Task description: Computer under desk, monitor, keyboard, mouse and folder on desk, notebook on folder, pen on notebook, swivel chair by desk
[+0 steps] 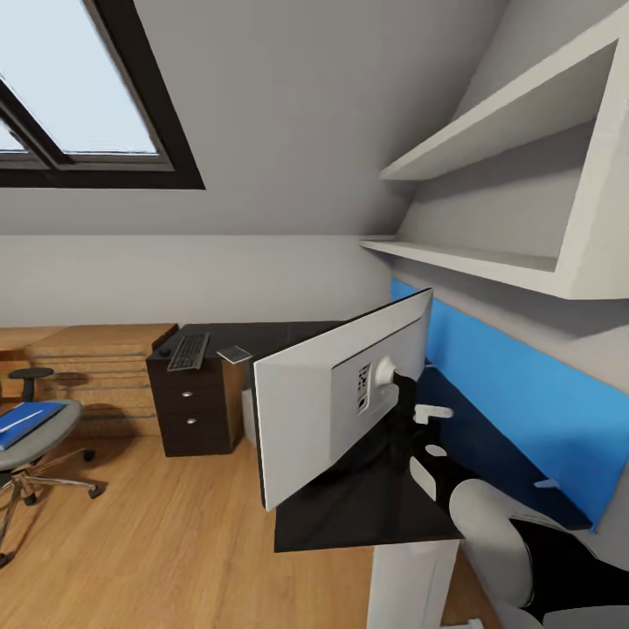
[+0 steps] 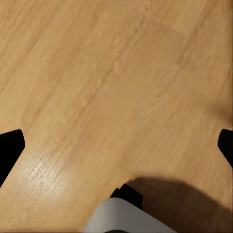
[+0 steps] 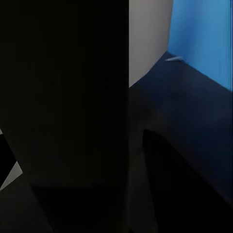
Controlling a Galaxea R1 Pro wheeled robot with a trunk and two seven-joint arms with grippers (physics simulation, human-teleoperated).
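Left to right: swivel chair [image 1: 35, 432] with the folder [image 1: 22, 422] on its seat, well apart from the worktop [image 1: 367, 511]. Keyboard [image 1: 189, 351] lies on the far wing. Monitor [image 1: 341, 393] stands tilted near the worktop's front edge, back toward us. Right hand [image 1: 411, 411] sits at its stand; we cannot tell its grip. Left hand [image 2: 116, 145] hangs wide over wooden floor [image 2: 97, 73]. We'd move the monitor slowly, keeping its base flat. Sloped ceiling, shelves [image 1: 489, 258] above.
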